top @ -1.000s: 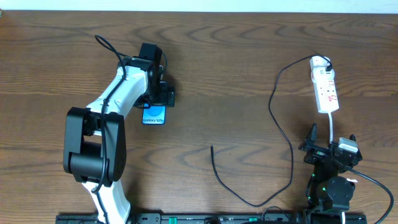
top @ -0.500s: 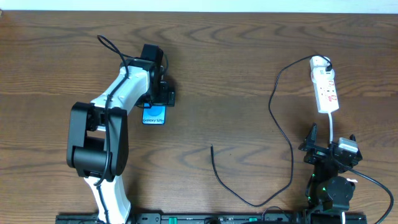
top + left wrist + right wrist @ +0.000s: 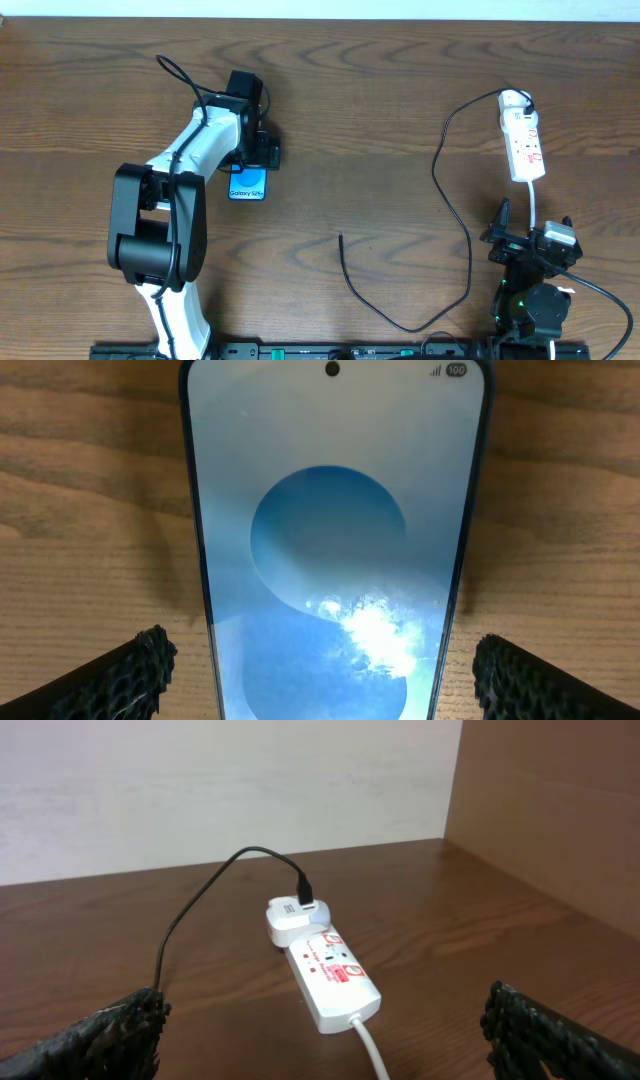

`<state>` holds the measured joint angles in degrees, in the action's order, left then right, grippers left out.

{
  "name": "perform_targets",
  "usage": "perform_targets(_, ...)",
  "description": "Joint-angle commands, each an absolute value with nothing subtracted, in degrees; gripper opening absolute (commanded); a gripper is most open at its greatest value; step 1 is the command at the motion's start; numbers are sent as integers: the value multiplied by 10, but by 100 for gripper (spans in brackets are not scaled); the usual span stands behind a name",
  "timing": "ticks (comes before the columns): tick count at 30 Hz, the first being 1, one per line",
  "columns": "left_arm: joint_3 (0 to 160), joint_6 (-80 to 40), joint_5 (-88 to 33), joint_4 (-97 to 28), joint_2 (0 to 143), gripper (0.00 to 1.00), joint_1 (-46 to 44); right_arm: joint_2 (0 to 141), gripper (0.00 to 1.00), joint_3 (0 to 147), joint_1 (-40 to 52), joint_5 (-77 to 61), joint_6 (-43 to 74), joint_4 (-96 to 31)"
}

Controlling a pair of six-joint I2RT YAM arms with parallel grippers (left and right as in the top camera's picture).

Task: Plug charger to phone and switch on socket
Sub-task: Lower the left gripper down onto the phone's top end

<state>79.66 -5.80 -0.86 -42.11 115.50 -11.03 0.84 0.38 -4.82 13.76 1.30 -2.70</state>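
Centre the left gripper (image 3: 325,675), jaws spread wide astride the phone (image 3: 330,510) without touching it, then close evenly on both edges; right gripper (image 3: 330,1040) parted, empty

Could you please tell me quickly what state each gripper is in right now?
Left gripper: open, jaws on either side of the phone, not gripping it.
Right gripper: open, holding nothing.
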Motion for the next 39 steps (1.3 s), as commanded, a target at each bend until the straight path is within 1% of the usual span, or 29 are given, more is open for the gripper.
perform_targets(1, 810, -57, 5, -417, 1159, 98, -109, 4, 99, 3, -52, 143, 21, -29)
perform_targets(39, 809, -57, 5, -411, 1195, 98, -109, 4, 99, 3, -52, 143, 21, -29)
